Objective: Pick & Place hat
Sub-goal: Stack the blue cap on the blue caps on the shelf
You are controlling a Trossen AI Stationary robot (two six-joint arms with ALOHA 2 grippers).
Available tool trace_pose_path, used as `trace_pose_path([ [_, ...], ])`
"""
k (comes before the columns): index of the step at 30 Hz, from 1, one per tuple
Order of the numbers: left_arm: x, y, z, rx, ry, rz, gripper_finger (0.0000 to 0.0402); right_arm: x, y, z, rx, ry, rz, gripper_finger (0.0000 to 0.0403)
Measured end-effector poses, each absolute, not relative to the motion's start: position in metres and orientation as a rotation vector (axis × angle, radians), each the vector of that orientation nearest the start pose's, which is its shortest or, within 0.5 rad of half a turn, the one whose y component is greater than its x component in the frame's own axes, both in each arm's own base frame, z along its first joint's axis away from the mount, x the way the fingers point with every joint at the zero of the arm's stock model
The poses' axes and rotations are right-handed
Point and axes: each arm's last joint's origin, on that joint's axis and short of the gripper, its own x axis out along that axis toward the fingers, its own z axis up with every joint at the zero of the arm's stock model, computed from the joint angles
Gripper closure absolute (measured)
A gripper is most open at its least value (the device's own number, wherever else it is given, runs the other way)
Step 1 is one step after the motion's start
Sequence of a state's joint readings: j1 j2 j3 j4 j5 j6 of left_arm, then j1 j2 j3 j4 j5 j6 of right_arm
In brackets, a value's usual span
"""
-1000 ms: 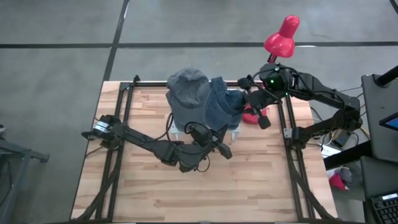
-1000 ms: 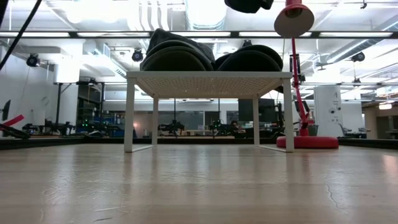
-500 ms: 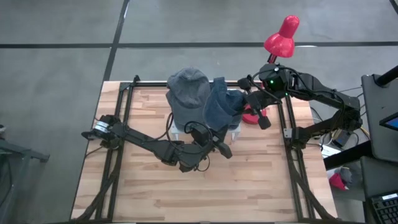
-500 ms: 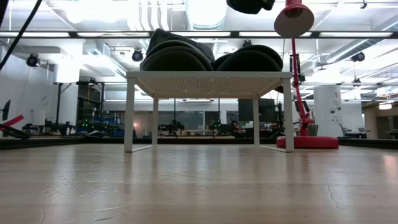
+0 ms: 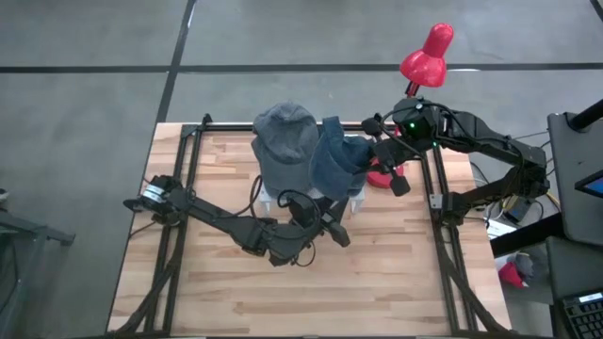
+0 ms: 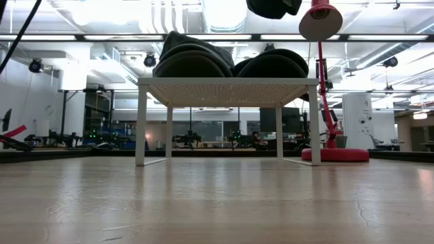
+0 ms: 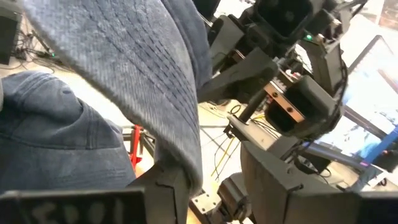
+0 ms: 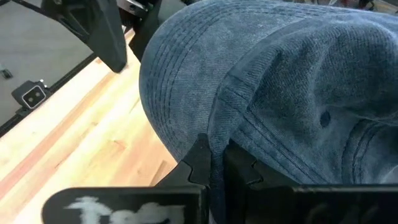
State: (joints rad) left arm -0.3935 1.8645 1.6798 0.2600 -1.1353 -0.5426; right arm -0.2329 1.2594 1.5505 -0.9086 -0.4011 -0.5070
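- The right gripper [image 8: 214,163] pinches the blue hat [image 8: 261,81] tight; the edge of its crown, beside the brim, is squeezed between the two fingers.
- The left gripper [image 7: 214,168] is part open, with the brim edge hanging between its fingers.

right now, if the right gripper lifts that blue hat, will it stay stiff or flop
Probably flops: the blue hat is soft denim, creasing where the right gripper pinches its edge. Its stitched brim may hold shape somewhat. Likely light, sagging over the white rack.
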Motion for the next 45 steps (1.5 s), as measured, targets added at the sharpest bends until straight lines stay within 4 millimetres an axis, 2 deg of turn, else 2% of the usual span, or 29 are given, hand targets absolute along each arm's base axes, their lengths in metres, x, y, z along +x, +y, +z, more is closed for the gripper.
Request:
trace_pose_path([
  [12,0.395,-0.167,0.376,-0.551,-0.22,0.637,0.0271,0.219,-0.043,0.434,-0.363,0.536,0.22,0.0392],
  [17,0.389,-0.18,0.375,-0.514,-0.201,0.624,0.0271,0.211,-0.045,0.43,-0.425,0.623,0.141,0.0392],
  [28,0.381,-0.195,0.375,-0.462,-0.171,0.601,0.0271,0.202,-0.043,0.419,-0.486,0.77,0.221,0.0392],
  [32,0.38,-0.198,0.374,-0.459,-0.167,0.596,0.0271,0.203,-0.043,0.414,-0.504,0.809,0.247,0.0392],
  [39,0.376,-0.205,0.374,-0.431,-0.15,0.58,0.0271,0.217,-0.047,0.404,-0.514,0.901,0.29,0.0392],
  [45,0.365,-0.218,0.374,-0.341,-0.133,0.659,0.0271,0.228,-0.05,0.42,-0.502,0.96,0.307,0.0392],
])
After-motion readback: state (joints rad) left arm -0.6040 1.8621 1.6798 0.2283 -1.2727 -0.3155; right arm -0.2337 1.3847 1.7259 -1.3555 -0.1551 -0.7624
